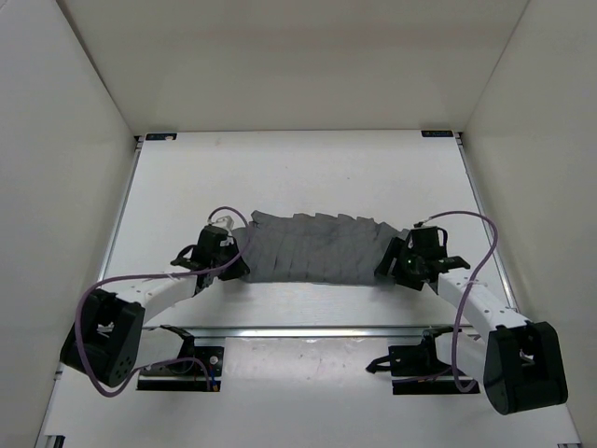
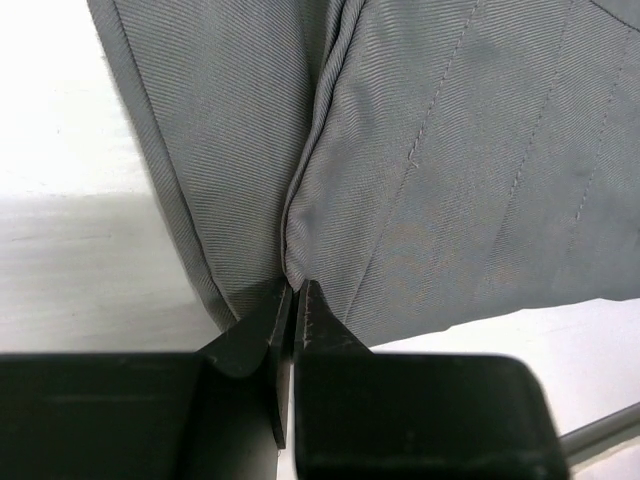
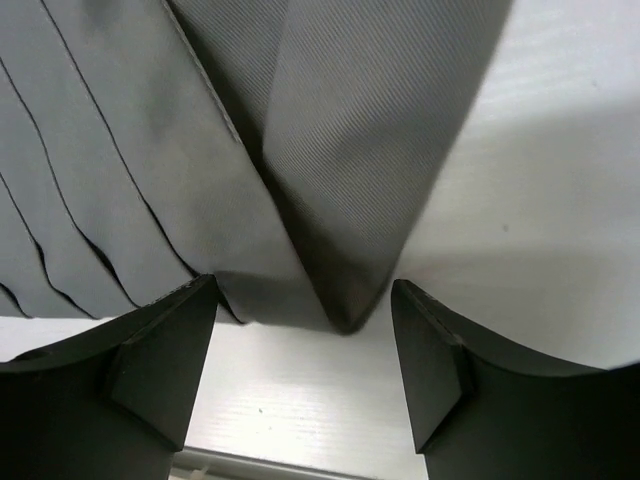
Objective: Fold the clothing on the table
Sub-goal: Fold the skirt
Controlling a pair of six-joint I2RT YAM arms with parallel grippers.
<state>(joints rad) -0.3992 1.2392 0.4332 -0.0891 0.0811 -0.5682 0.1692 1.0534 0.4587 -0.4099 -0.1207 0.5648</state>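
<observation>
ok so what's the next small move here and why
Probably close the right end effector: its jaws stand open around a corner of the skirt, while the left end effector is already shut on the opposite edge.

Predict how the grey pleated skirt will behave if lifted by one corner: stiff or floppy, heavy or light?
Probably floppy: the skirt puckers where the left gripper pinches it. Likely light, since it looks thin and lies flat on the table. Its pleats may fan open.

clothing (image 2: 450,180) — matt grey cloth, fine twill weave, table (image 1: 298,177) — smooth matt white
</observation>
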